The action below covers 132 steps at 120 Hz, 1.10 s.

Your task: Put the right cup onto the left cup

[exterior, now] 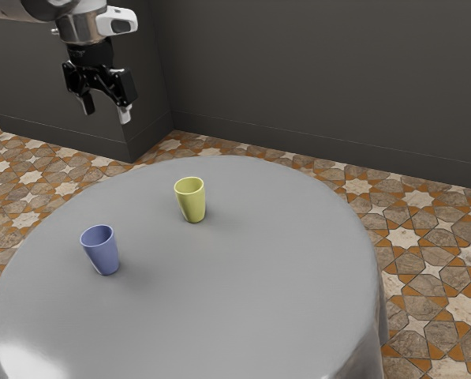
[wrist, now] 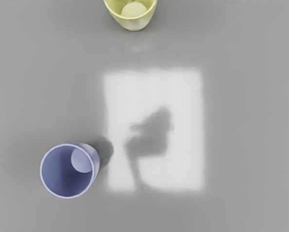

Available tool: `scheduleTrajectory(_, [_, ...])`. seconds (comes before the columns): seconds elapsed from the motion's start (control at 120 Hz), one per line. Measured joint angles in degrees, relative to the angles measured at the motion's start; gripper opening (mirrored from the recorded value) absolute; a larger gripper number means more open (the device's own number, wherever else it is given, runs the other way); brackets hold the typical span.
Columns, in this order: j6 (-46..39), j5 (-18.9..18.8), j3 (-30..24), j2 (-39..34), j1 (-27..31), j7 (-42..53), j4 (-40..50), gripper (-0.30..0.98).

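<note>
Gray round tabletop (exterior: 219, 316), glossy, nearest the exterior camera. Blue cup (exterior: 105, 257) next, upright, mouth up, toward the exterior view's left. Yellow cup (exterior: 193, 205) farther back, also upright and open, well apart from the blue one, so stacking not done. Both stand directly on the tabletop, both taper to the base. Hand (exterior: 106, 110) farther off and high, over by the exterior view's upper left, fingers spread wide, nothing between them. Dark wall (exterior: 322, 71) behind. Which cup counts as "right" is hard to settle: taking the arm as facing the exterior view's right, blue is probably the right cup and yellow the left one, but the camera's own sides would swap them. Step in hand, as judged: get over the cup to be moved and line up for the grasp. Center above it before going down, fingers kept wide, palm level; straddle the body or pinch one wall, and don't clip the rim on the way, since a tall narrow cup tips easily. Close gently, lift straight up till the base clears the other cup's rim, then carry it upright. Center base over mouth, lower slowly so the taper guides it in, and let go only once it sits steady.
</note>
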<state>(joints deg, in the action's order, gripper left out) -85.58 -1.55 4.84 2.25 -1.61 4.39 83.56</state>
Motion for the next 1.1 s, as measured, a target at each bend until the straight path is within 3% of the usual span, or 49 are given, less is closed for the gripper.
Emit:
scheduleTrajectory(0.308, [-0.86,-0.17,-0.48,1.92,-0.13,0.17,-1.68,0.69])
scheduleTrajectory(1.1, [-5.6,-0.08,-1.68,25.13,0.2,1.09,-15.01,0.69])
